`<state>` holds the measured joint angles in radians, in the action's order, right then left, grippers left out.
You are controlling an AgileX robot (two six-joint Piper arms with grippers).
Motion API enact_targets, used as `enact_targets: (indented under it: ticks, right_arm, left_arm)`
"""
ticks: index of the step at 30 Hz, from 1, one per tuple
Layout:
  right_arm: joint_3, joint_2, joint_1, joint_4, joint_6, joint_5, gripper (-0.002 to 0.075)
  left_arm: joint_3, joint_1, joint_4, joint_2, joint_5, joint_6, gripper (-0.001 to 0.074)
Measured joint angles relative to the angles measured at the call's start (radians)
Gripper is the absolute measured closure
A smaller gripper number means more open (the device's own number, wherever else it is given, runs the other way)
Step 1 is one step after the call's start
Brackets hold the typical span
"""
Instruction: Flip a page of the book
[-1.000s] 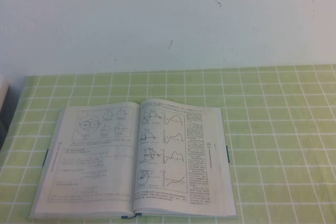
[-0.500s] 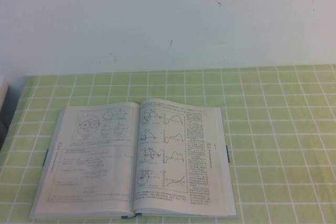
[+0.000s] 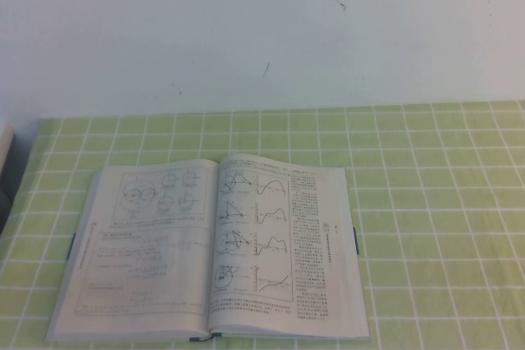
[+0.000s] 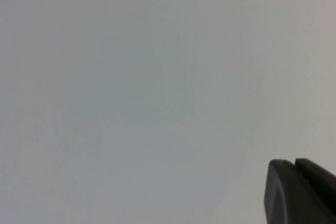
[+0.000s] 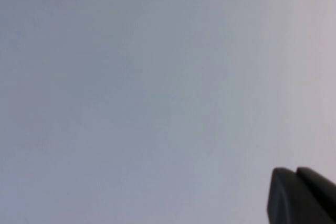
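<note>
The book (image 3: 217, 252) lies open and flat on the tabletop (image 3: 443, 202), in the lower left and lower middle of the high view. The tabletop has a cloth of light green squares with white lines. The lower edge of the book is very near the bottom edge of the frame. A thin grey-blue cover edge shows along the left side and at the spine at the bottom.

The left leaf carries a boxed drawing of circles at its top and lines of text under it. The page (image 3: 283, 243) is the right leaf. It shows four rows of small curve diagrams beside the spine and a column of text to the right of them. It lies flat on the pages below it, and nothing touches it. Behind the tabletop, a pale wall (image 3: 262, 30) fills the upper half of the frame, with some thin dark marks on it.

No arm appears in the high view. In the left wrist view, only a dark part of the left gripper (image 4: 299, 192) shows in the lower right corner, before a plain pale surface. In the right wrist view, the right gripper (image 5: 300, 196) shows the same way, in the lower right corner. For both, the jaws are shut.
</note>
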<state>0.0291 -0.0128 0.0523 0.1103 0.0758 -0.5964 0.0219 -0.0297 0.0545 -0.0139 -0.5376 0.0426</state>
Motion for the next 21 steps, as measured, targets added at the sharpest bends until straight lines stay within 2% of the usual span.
enact_targets:
  ticks: [3,5,8,15,17,21]
  right_arm:
    - [-0.011,0.0,0.0,0.0,0.007,0.029,0.0729]
    - [-0.068,0.0,0.0,0.0,0.009,0.136,0.0729]
    - [-0.201,0.0,0.0,0.0,0.014,0.373,0.0729]
    - [-0.536,0.125,0.0,-0.03,0.014,0.859,0.0729]
    - [-0.607,0.186,0.0,-0.077,-0.02,0.954,0.0729]
    - [-0.716,0.322,0.0,-0.211,-0.202,1.083,0.0729]
  left_arm:
    - [0.0,0.0,0.066,0.0,-0.002,0.0,0.0738]
    - [0.0,0.0,0.15,0.0,0.044,-0.022,0.0738]
    - [-0.061,0.0,0.217,0.0,0.255,-0.057,0.0738]
    - [-0.37,0.0,0.23,0.112,0.726,-0.079,0.0738]
    - [-0.441,0.0,0.23,0.191,0.857,-0.08,0.0738]
    - [-0.558,0.0,0.23,0.347,1.049,-0.088,0.0738]
